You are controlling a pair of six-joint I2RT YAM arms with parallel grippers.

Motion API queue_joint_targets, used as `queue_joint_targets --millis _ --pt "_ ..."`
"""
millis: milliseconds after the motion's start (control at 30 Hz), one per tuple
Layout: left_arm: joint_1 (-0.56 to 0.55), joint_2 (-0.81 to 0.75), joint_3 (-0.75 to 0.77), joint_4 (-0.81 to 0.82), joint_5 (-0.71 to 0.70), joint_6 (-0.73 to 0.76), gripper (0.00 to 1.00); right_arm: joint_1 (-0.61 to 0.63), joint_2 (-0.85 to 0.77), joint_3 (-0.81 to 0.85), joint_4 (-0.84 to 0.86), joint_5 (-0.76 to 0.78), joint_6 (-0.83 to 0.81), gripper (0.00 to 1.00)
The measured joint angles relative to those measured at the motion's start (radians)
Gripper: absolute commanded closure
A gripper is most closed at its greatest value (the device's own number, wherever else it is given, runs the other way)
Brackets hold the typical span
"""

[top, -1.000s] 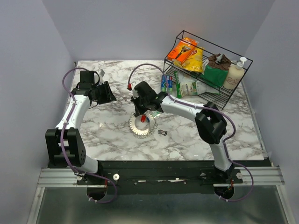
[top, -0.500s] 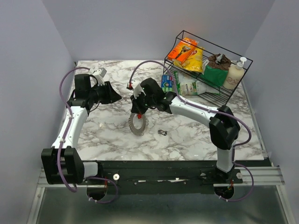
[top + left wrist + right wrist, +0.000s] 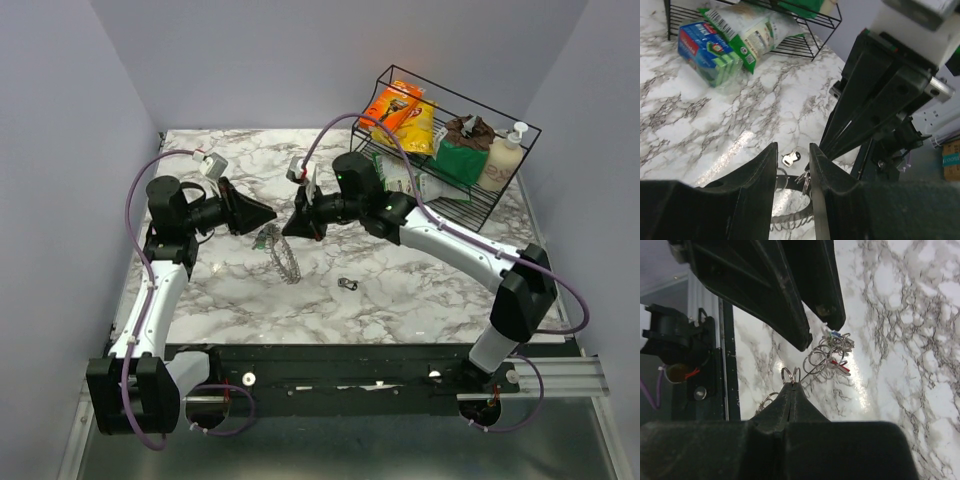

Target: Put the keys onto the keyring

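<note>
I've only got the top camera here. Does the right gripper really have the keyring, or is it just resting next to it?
Observer: It has it. In the right wrist view the right gripper is shut, pinching a small loop of the keyring at its very tip.
Operator: And the left one, is it holding anything?
Observer: No. In the left wrist view the left gripper has its jaws apart, clamped on nothing.
Operator: Where's the loose key from there?
Observer: It shows through that gap. The loose key lies flat on the table.
</note>
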Motion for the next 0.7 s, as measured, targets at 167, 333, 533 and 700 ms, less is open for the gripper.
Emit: queue_joint_targets --millis 167,333,533,700 --pt "0.000 -0.021 -0.060 0.275 0.097 -0.182 0.59 -0.027 -0.061 -0.002 0.016 -0.087 -0.002 0.99" --pt "0.000 -0.023 -0.101 0.595 0.154 -0.412 0.59 -0.043 -0.095 -0.013 0.031 -0.156 0.000 0.99" --pt "0.000 -0.017 -0.102 0.879 0.185 -0.614 0.63 -0.043 -0.130 -0.023 0.043 -0.227 0.006 0.99" --pt "-0.003 0.006 -0.102 1.035 0.201 -0.725 0.63 -0.044 -0.148 -0.023 0.068 -0.272 0.018 0.99"
